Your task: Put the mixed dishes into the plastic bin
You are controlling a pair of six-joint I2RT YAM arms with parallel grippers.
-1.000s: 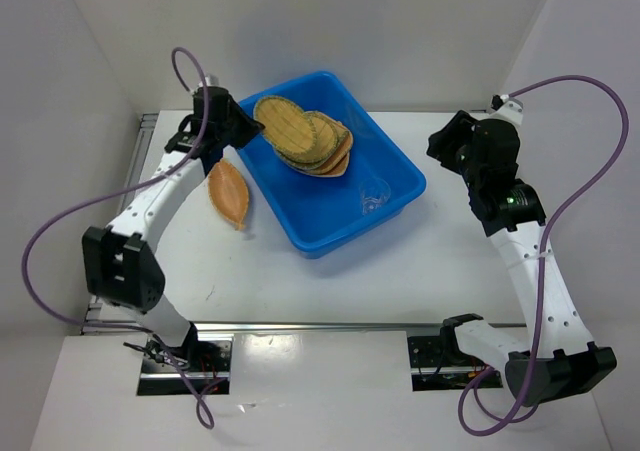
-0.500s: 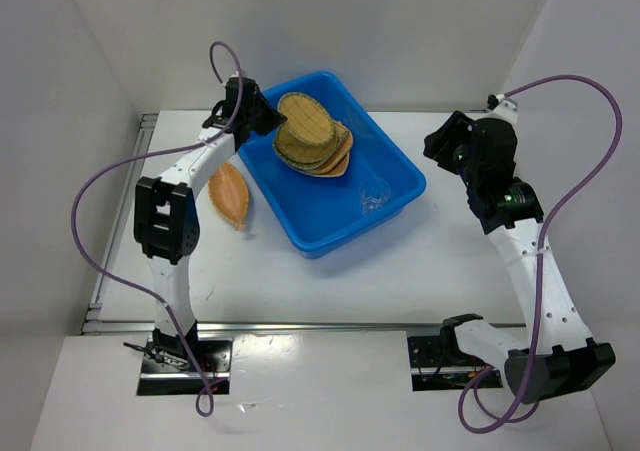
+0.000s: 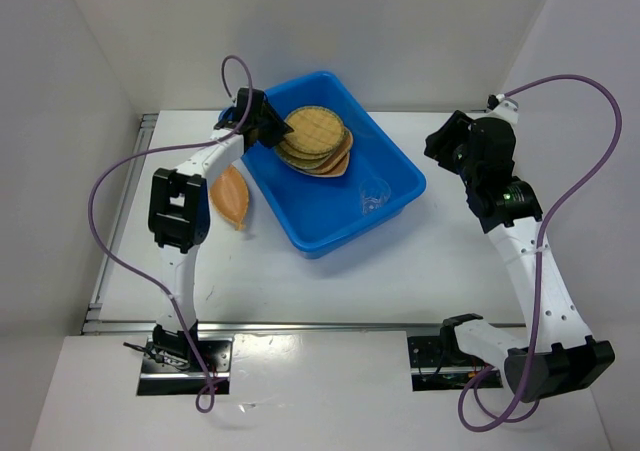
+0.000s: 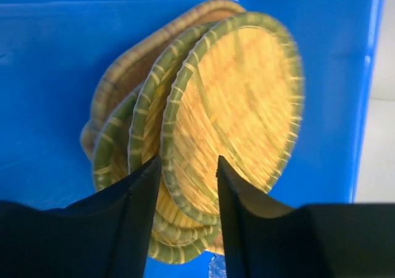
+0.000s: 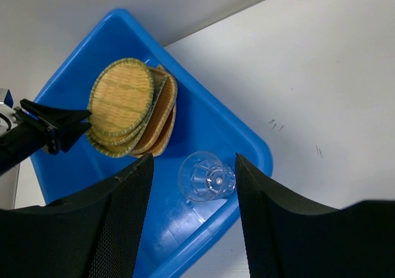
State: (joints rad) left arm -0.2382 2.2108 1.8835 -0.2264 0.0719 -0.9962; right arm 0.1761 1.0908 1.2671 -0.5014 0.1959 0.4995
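Note:
The blue plastic bin (image 3: 340,216) stands mid-table and also shows in the left wrist view (image 4: 49,74) and the right wrist view (image 5: 203,130). A stack of woven bamboo trays (image 3: 318,143) lies in its far end, with a round tray (image 4: 234,105) on top. A small clear cup (image 3: 373,199) stands upright in the bin's right end (image 5: 207,177). A leaf-shaped tray (image 3: 231,193) lies on the table left of the bin. My left gripper (image 3: 272,131) is open at the stack's left edge (image 4: 187,162). My right gripper (image 3: 445,141) is open and empty, high to the bin's right (image 5: 192,158).
White walls close in the table at the back and on both sides. The left arm (image 3: 180,206) stands beside the leaf-shaped tray, and its purple cable loops over the left side. The right arm (image 3: 520,231) rises along the right edge.
My left gripper has carried the round tray rightward over the bin and lowered it onto the stack; its jaws now stand apart. The right arm has hardly moved.

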